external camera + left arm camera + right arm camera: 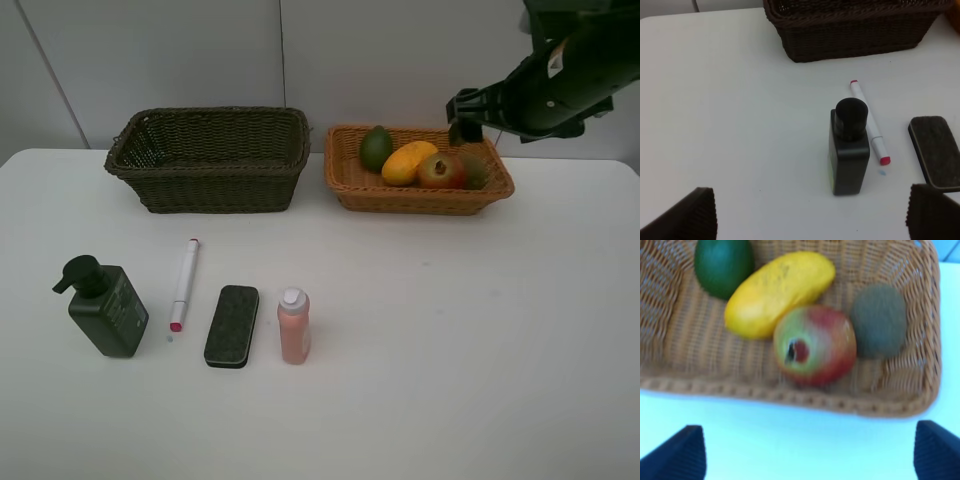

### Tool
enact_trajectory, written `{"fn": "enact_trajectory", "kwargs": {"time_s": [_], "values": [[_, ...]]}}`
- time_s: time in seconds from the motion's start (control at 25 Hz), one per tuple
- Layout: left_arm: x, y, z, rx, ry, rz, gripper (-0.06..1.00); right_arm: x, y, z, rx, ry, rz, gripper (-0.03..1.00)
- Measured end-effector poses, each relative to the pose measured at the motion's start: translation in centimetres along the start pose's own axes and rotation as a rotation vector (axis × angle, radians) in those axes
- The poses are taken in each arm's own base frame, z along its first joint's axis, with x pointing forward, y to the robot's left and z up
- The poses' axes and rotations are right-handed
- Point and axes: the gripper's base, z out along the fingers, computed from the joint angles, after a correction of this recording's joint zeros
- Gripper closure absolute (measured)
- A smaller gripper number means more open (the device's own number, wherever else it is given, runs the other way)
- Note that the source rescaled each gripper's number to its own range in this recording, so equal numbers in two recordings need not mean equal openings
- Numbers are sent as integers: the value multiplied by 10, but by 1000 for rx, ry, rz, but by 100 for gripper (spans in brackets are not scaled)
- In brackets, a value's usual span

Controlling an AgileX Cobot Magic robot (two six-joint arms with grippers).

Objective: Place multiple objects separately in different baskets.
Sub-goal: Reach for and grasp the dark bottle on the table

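The orange-tan basket (420,197) at the back right holds the green lime (376,148), yellow mango (409,162), red pomegranate (440,171) and brown kiwi (474,172). My right gripper (466,118) hovers open in front of it, higher than its front edge, holding nothing. The right wrist view shows the same basket (790,395) beyond my open right gripper (807,452). The dark basket (208,172) stands empty at the back left. In a row at the front left are the pump bottle (105,305), marker (184,284), eraser pad (232,325) and pink bottle (294,325). My left gripper (810,217) is open short of the pump bottle (849,147).
The white table (450,330) stretches bare across the front right and the middle. A pale wall rises right behind both baskets. The marker (869,122) and the eraser pad (935,150) lie close beside the pump bottle.
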Motion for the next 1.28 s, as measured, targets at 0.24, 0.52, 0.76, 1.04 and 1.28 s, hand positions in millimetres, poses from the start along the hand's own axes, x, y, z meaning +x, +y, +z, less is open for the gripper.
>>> {"fn": "enact_trajectory", "kwargs": {"time_s": [0.24,0.52,0.76,1.04,1.28], "values": [[0,0,0,0,0,0,-6,41,-11,-71,-80,-40,-93,-3],[0,0,0,0,0,0,-6,91,-24,-138,-143,-56,-100,-3],[0,0,0,0,0,0,-6,131,-37,-187,-159,-145,-81,-3],[0,0,0,0,0,0,-6,174,-51,-225,-141,-187,-78,-3],[0,0,0,0,0,0,-6,209,-58,-234,-119,-264,-63,-3]]}}
